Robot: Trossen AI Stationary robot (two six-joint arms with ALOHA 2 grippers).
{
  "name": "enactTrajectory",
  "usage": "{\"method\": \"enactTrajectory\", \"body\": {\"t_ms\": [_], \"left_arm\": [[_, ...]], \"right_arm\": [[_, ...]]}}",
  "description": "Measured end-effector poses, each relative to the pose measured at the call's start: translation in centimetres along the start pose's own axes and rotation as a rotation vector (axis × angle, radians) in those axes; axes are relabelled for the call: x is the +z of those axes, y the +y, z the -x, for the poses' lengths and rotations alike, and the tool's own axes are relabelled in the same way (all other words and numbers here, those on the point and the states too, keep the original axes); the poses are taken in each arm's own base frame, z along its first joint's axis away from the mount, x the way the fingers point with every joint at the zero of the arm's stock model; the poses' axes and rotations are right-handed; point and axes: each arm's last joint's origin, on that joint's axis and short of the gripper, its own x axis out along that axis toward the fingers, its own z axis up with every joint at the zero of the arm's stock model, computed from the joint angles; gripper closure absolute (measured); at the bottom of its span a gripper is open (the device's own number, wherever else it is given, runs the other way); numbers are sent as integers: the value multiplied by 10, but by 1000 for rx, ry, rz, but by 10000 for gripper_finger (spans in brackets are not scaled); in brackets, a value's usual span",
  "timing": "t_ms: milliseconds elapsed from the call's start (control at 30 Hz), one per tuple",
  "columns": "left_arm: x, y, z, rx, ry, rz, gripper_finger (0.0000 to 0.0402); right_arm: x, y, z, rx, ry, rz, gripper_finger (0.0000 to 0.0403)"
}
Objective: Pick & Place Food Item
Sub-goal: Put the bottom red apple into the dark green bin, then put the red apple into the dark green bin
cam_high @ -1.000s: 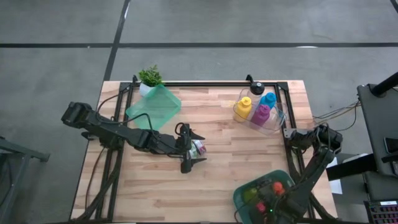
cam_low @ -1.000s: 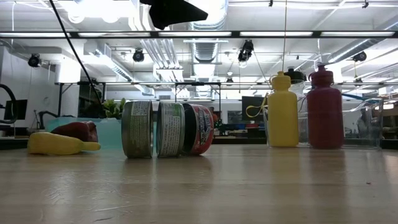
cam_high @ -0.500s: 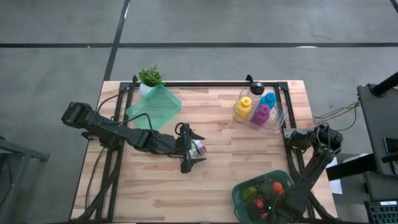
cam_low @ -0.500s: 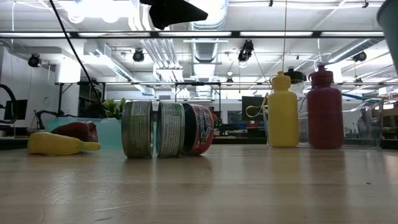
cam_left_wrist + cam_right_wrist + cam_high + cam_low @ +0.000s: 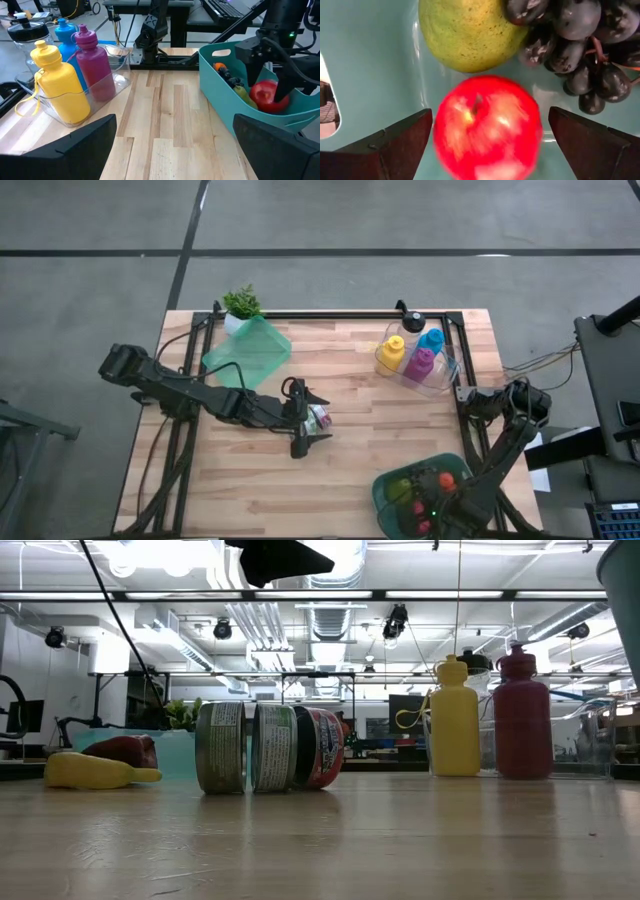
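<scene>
**Over the teal bin, right gripper spread around a red apple**

From above, the left gripper [image 5: 312, 420] reaches to mid-table, fingers spread wide high above the cans [image 5: 320, 418]; the right gripper [image 5: 427, 505] dips into the teal bin [image 5: 385, 490] at the near right corner; a clear tray of bottles [image 5: 412, 356] sits far right.

At table height, three cans [image 5: 268, 747] lie side by side; a yellow bottle [image 5: 454, 718] and a magenta bottle [image 5: 521, 714] stand to the right.

Left wrist view: the right arm stands in the bin, a red apple [image 5: 268, 95] between its fingers.

Right wrist view: the apple [image 5: 487, 127] lies between spread fingers [image 5: 400, 145], neither visibly pressing it; a green pear [image 5: 470, 32] and dark grapes [image 5: 570, 35] lie beside it.
</scene>
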Motion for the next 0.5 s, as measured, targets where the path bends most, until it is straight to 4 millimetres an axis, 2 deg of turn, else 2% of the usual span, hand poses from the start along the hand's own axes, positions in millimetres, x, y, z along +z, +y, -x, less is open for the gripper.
{"method": "enactTrajectory", "body": {"t_ms": [500], "left_arm": [[0,0,0,0,0,0,2]], "right_arm": [[-3,0,0,15,18,2,3]]}}
